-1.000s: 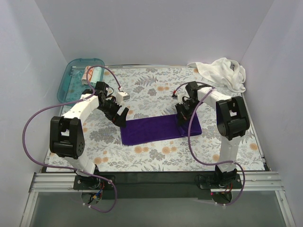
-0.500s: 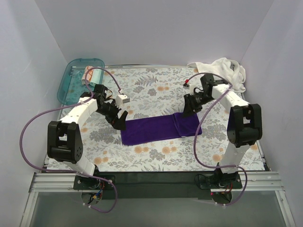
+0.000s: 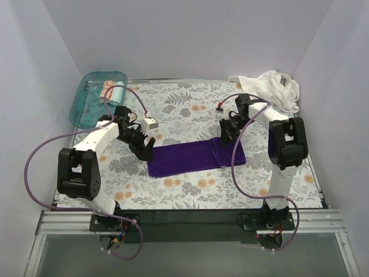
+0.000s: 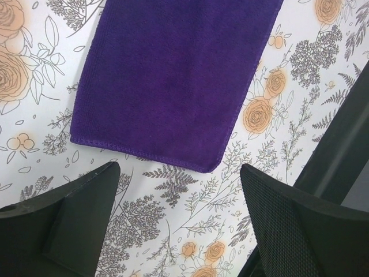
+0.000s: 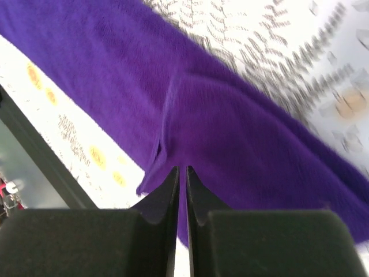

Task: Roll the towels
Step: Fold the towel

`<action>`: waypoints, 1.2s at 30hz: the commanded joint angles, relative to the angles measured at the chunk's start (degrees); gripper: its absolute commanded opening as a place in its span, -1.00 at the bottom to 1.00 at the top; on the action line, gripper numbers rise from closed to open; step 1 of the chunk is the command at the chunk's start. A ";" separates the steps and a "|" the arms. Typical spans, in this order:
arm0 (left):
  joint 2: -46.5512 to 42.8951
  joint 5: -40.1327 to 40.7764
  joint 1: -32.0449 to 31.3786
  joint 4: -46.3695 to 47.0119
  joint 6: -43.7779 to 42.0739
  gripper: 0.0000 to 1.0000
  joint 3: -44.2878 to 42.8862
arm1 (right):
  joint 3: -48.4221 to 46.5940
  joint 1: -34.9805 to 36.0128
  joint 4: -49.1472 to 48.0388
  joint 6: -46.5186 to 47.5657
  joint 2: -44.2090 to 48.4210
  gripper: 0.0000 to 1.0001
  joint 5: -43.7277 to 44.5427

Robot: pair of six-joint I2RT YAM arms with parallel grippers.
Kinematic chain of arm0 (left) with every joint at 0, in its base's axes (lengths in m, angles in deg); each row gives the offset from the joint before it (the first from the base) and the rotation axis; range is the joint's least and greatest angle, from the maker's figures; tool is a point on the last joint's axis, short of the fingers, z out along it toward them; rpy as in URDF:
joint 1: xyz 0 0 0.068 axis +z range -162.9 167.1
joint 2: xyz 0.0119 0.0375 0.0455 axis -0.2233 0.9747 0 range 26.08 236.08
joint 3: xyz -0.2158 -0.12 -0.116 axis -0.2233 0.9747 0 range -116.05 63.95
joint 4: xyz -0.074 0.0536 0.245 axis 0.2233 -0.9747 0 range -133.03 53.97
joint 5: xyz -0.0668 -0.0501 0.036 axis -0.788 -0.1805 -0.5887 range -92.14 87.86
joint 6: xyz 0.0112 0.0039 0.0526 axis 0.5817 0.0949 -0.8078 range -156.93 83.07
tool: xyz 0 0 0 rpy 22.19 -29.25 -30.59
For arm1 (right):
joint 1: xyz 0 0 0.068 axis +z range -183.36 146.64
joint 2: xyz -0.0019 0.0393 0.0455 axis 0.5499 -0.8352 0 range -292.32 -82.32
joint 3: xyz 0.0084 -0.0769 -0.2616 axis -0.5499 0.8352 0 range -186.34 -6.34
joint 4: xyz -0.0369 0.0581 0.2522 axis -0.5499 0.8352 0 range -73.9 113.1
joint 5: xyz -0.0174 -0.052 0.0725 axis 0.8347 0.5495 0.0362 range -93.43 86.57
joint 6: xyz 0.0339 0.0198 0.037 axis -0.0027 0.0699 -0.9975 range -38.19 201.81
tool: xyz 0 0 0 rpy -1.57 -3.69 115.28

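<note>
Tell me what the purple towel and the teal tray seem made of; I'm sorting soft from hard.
Purple towel: soft matte cloth, probably microfibre, going by its fine nap and stitched hem. Teal tray: likely hard plastic, smooth and translucent, going by its tinted see-through wall.

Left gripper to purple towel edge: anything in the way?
Nothing visible. The left gripper is open just off the short edge of the purple towel, with only bare floral sheet between them.

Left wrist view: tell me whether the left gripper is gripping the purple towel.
No, the left gripper stands open with its fingers wide apart, and the purple towel lies flat on the sheet, ungripped.
</note>
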 commanded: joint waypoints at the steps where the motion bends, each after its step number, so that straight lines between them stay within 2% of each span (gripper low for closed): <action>1: -1.94 -1.67 0.19 1.48 0.46 0.62 0.82 | -2.46 3.08 -2.69 -2.07 -2.47 -0.74 0.50; 7: -2.56 -1.32 -0.16 2.89 1.08 0.66 3.01 | -4.31 5.28 -3.85 -4.27 -6.96 -0.49 -0.29; 11: -3.35 0.78 -2.35 2.63 -0.76 0.64 4.25 | -4.57 4.50 -1.13 -1.91 -3.11 -0.08 -0.99; 12: -3.70 1.32 -3.41 2.98 -1.20 0.60 5.47 | -4.83 3.19 -0.42 -1.29 -1.96 -0.05 -1.43; 15: -5.46 5.43 -9.46 4.99 -1.74 0.48 8.19 | -4.84 -0.32 2.13 1.61 2.35 -0.07 -1.88; 18: -4.06 6.51 -13.17 5.79 -0.43 0.37 7.68 | -4.57 -3.23 3.89 5.13 4.29 -0.13 2.59; 23: 2.61 6.42 -13.87 6.67 1.34 -0.09 4.87 | -4.75 -4.47 2.40 7.51 0.71 -0.17 8.49; 30: 9.30 12.22 -13.00 9.22 0.82 -0.28 3.90 | -2.30 -4.47 0.20 7.33 -5.38 -0.25 10.17; 33: 12.20 14.06 -10.45 9.05 -0.85 -0.33 -0.03 | 3.74 -4.47 -0.76 7.69 -2.66 -0.27 10.52; 36: 16.06 16.43 -7.73 9.57 -4.28 -0.35 -5.83 | 11.47 -4.47 -3.65 6.72 2.96 -0.26 7.02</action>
